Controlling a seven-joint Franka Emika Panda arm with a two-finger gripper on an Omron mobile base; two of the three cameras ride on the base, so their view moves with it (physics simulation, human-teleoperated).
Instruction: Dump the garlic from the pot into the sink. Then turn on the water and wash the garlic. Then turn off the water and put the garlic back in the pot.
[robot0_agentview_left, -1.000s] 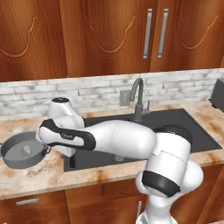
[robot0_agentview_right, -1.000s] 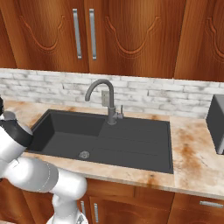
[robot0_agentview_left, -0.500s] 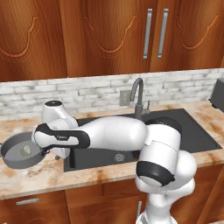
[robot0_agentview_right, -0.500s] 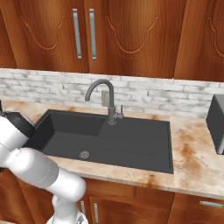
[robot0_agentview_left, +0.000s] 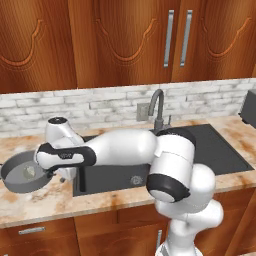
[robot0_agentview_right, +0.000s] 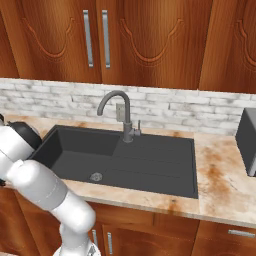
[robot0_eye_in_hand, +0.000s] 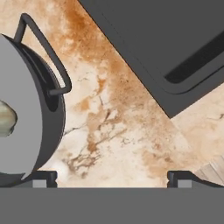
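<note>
The grey pot (robot0_agentview_left: 14, 181) stands on the counter left of the sink (robot0_agentview_left: 210, 147), with the pale garlic (robot0_agentview_left: 29, 172) lying inside it. My gripper (robot0_agentview_left: 63, 178) hangs open just right of the pot, low over the counter strip between pot and sink. In the hand view the pot (robot0_eye_in_hand: 33, 109) fills the left side, its dark loop handle (robot0_eye_in_hand: 49, 56) sticking out toward me, and the garlic (robot0_eye_in_hand: 6, 118) peeks in at the left edge. My fingertips (robot0_eye_in_hand: 44, 176) stand wide apart over bare marble, and the gripper (robot0_eye_in_hand: 113, 178) holds nothing. The sink corner (robot0_eye_in_hand: 175, 43) lies upper right.
A dark gooseneck faucet (robot0_agentview_left: 157, 106) rises behind the sink basin (robot0_agentview_right: 85, 157), its small lever beside it. A dark boxy appliance (robot0_agentview_right: 247, 142) stands on the counter at far right. Wooden cabinets hang above the brick backsplash. My white arm stretches across the sink's left half.
The arm has swung further left and down, bringing the hand closer to the pot's right side. The jaws stay wide. Pot and garlic have not moved.
</note>
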